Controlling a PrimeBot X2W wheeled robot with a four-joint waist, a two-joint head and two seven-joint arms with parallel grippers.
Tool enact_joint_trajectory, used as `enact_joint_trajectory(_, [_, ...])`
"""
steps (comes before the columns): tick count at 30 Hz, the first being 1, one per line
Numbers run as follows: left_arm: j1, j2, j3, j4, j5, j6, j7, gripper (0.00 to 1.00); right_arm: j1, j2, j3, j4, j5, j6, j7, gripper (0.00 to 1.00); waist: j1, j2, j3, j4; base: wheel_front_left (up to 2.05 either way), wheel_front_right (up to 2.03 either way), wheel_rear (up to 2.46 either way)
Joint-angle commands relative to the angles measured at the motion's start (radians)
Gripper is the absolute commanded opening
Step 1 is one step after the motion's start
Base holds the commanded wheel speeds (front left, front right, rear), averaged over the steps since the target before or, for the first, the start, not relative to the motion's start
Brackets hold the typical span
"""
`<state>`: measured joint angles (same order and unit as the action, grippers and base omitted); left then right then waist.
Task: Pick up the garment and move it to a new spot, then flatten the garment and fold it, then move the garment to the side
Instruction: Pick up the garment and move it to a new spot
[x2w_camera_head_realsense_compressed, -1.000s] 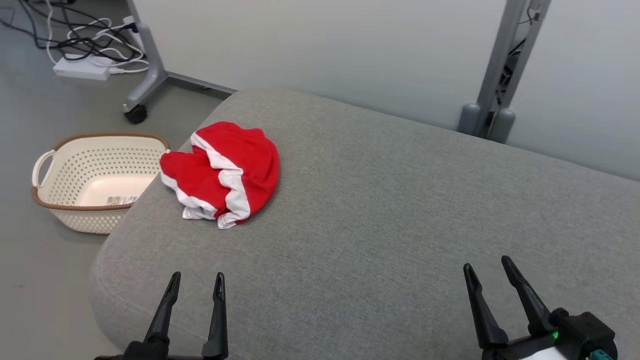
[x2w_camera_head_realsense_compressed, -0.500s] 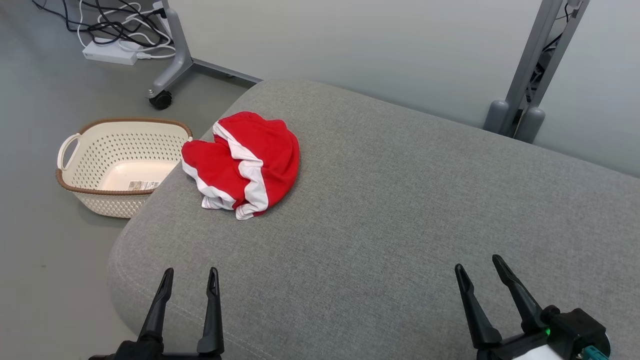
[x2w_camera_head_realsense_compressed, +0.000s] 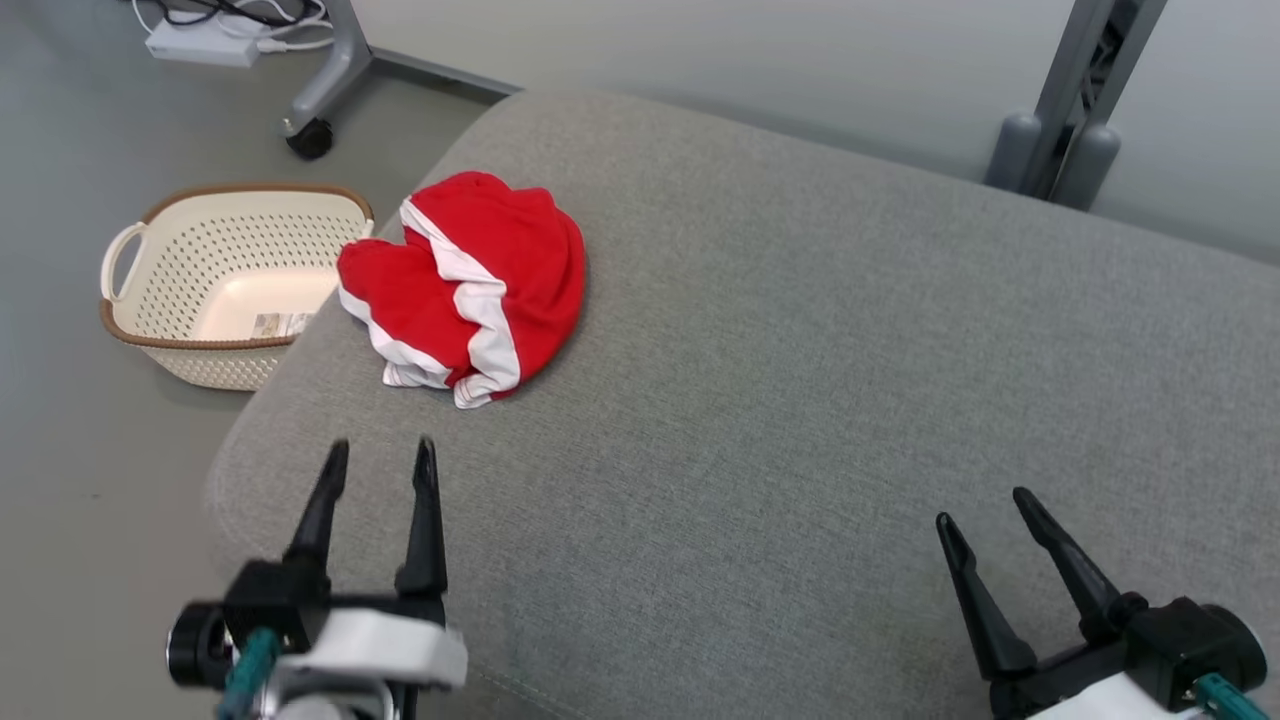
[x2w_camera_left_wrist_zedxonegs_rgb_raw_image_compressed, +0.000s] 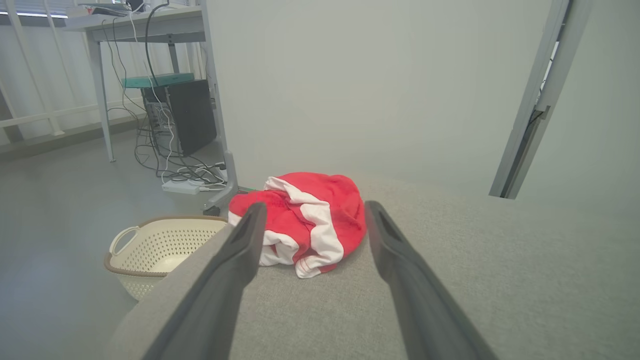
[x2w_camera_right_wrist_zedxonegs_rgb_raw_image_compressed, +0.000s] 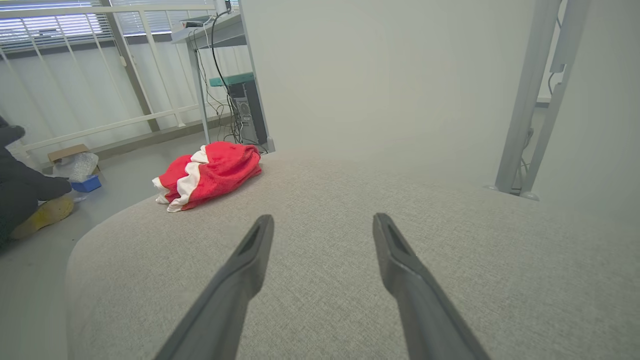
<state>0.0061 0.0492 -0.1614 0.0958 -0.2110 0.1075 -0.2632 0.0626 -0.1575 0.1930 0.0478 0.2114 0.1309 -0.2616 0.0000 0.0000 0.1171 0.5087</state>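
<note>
Red garment (x2w_camera_head_realsense_compressed: 470, 285) lies bunched at far-left corner of couch (x2w_camera_head_realsense_compressed: 800, 350), nr basket (x2w_camera_head_realsense_compressed: 250, 188). Both released, empty: left tool (x2w_camera_head_realsense_compressed: 381, 445), right tool (x2w_camera_head_realsense_compressed: 984, 507). Reach w/ left, pinch a thick fold, lift clear before moving.

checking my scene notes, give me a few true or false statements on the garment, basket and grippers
1. The garment lies crumpled on the cushion. True.
2. The left gripper holds the garment. False: it is open and apart from the garment.
3. The basket stands on the floor beside the cushion. True.
4. The right gripper is shut. False: it is open, over bare cushion.
</note>
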Motion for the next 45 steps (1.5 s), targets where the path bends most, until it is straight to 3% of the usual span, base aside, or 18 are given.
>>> enact_joint_trajectory(1, [-0.061,0.003,0.010,0.026,-0.013,0.008,-0.001,1.00,-0.021,-0.021,0.002,-0.005,-0.005,0.000,-0.005,1.00,0.0000,0.0000,0.042,-0.021,0.00,0.00,0.00])
enact_joint_trajectory(12, [-0.440,0.012,0.082,0.370,-0.116,-0.029,0.026,1.00,-0.115,-0.130,0.014,-0.018,-0.013,0.000,-0.005,1.00,0.0000,0.0000,0.181,-0.095,0.00,0.00,0.00])
enact_joint_trajectory(26, [-0.872,0.069,0.141,0.795,-0.215,-0.009,0.295,1.00,-0.190,-0.189,0.012,-0.039,-0.018,0.000,-0.005,1.00,0.0000,0.0000,0.334,-0.156,0.00,0.00,0.00])
enact_joint_trajectory(34, [-0.985,0.104,0.120,0.954,-0.208,0.009,0.434,1.00,-0.230,-0.199,0.020,-0.032,-0.018,0.000,-0.005,1.00,0.0000,0.0000,0.376,-0.174,0.00,0.00,0.00])
enact_joint_trajectory(39, [-1.015,0.114,0.117,1.035,-0.226,-0.013,0.511,1.00,-0.257,-0.193,0.023,-0.022,-0.020,0.000,-0.002,1.00,0.0000,0.0000,0.392,-0.188,0.00,0.00,0.00])
enact_joint_trajectory(43, [-1.008,0.118,0.113,1.074,-0.230,-0.031,0.515,1.00,-0.269,-0.185,0.021,-0.019,-0.021,0.000,-0.002,1.00,0.0000,0.0000,0.398,-0.197,0.00,0.00,0.00])
enact_joint_trajectory(44, [-1.005,0.114,0.109,1.077,-0.233,-0.047,0.507,0.00,-0.269,-0.183,0.020,-0.018,-0.021,0.000,-0.002,1.00,0.0000,0.0000,0.399,-0.198,0.00,0.00,0.00])
enact_joint_trajectory(45, [-1.002,0.114,0.111,1.082,-0.238,-0.051,0.502,0.00,-0.269,-0.180,0.019,-0.017,-0.022,0.000,-0.002,1.00,0.0000,0.0000,0.398,-0.199,0.00,0.00,0.00])
